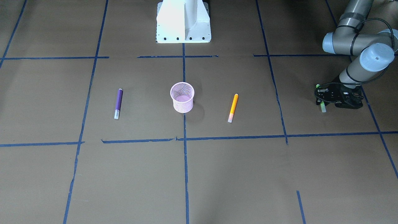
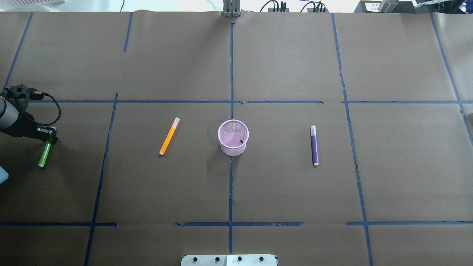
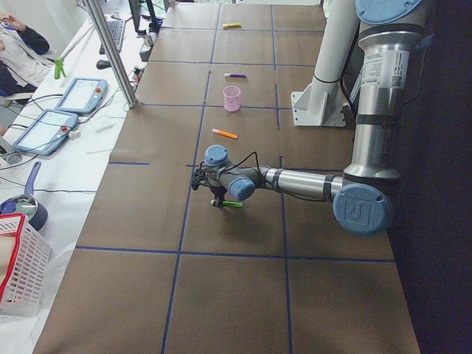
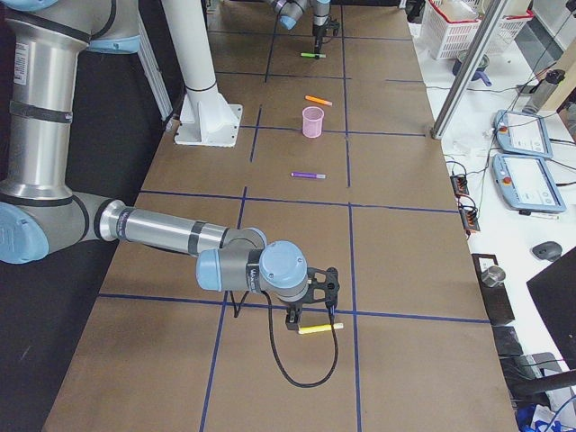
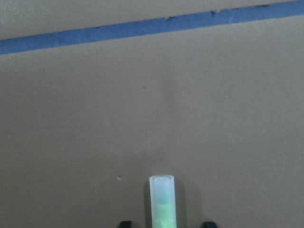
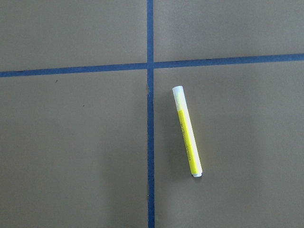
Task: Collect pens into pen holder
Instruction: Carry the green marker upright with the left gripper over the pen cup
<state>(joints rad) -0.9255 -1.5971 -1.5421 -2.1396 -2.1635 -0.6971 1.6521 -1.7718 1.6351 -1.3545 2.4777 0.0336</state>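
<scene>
1. The pen holder stands upright in the middle of the worktop, right on a blue tape line. No pen is sticking out of it.
2. The orange pen lies flat on the robot's left of the holder and the purple pen on its right, both well apart from it.
3. The left gripper is way out at the left edge, down over the green pen. In the wrist view the jaws sit either side of the pen near its cap end, with a gap on each side, so they're about half open and not pinching it.
4. The right gripper hangs above the yellow pen, which lies flat just beside a tape crossing, far from the holder. It only shows in the side view, with its jaws wide open.
</scene>
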